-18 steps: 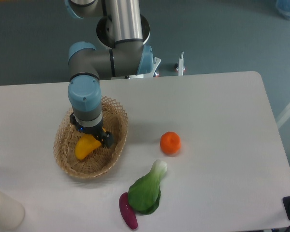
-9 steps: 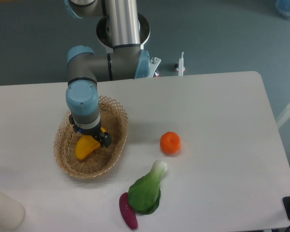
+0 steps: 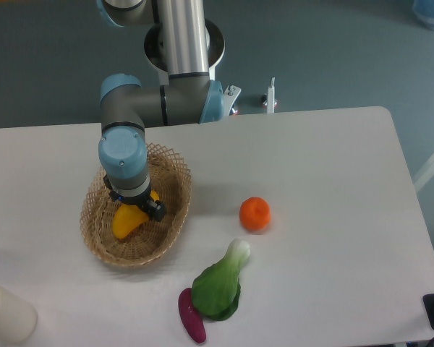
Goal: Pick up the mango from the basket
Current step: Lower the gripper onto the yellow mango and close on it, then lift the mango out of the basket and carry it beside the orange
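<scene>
1. Mango (image 3: pixel 126 221): yellow, shading to orange at its upper end, it lay inside the basket (image 3: pixel 175 172), toward the middle, with the lower yellow end pointing to the near-left wall.
2. Basket: tan wicker, oval, it sat on the left part of the white table (image 3: pixel 325 181).
3. Gripper (image 3: pixel 139 207): I saw it lowered into the basket directly over the mango's upper end, a dark finger (image 3: pixel 156 210) showing at the fruit's right side. The wrist hid the rest, so I could not tell whether the jaws were closed on the fruit or merely straddling it.
4. Other stock on the table: an orange (image 3: pixel 254 214) well right of the basket, a leafy green vegetable (image 3: pixel 220 285) nearer the front, a purple eggplant (image 3: pixel 192 316) touching it, and a pale cylinder (image 3: pixel 6 312) at the front-left corner.
5. Progress, as I judged it: approach and descent done; a confirmed grasp and the lift clear of the basket remained.
</scene>
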Motion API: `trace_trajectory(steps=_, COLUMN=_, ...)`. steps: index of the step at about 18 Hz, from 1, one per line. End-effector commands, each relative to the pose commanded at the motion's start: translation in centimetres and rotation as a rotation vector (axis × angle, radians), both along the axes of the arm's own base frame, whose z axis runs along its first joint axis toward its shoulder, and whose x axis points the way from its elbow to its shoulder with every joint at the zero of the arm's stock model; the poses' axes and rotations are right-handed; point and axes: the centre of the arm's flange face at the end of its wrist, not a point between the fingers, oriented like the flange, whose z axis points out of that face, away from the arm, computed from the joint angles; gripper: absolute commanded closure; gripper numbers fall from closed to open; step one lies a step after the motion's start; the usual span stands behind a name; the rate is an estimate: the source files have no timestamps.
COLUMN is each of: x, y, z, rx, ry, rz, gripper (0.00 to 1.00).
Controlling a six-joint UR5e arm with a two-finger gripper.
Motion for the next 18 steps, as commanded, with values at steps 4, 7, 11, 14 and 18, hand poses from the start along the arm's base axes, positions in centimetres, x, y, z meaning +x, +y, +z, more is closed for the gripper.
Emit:
trace_trajectory(steps=4, x=-0.1, y=0.2, z=1.3, rx=0.020, ry=0.011, rz=-0.003, gripper=0.57)
trace_trajectory(steps=7, x=-0.9, y=0.5, z=3.6, rx=0.057, ry=0.031, rz=-0.003, gripper=0.57)
trace_trajectory(steps=11, x=-3.5, y=0.3, z=6.2, rx=0.108, ry=0.059, rz=0.034, gripper=0.56)
trace_trajectory(steps=14, x=-5.9, y=-0.5, z=8.4, rx=0.148, ry=0.086, rz=0.029, gripper=0.56)
trace_trajectory(steps=18, x=-11.2, y=-2.0, z=9.9, rx=0.173, ry=0.111, rz=0.070, gripper=0.56)
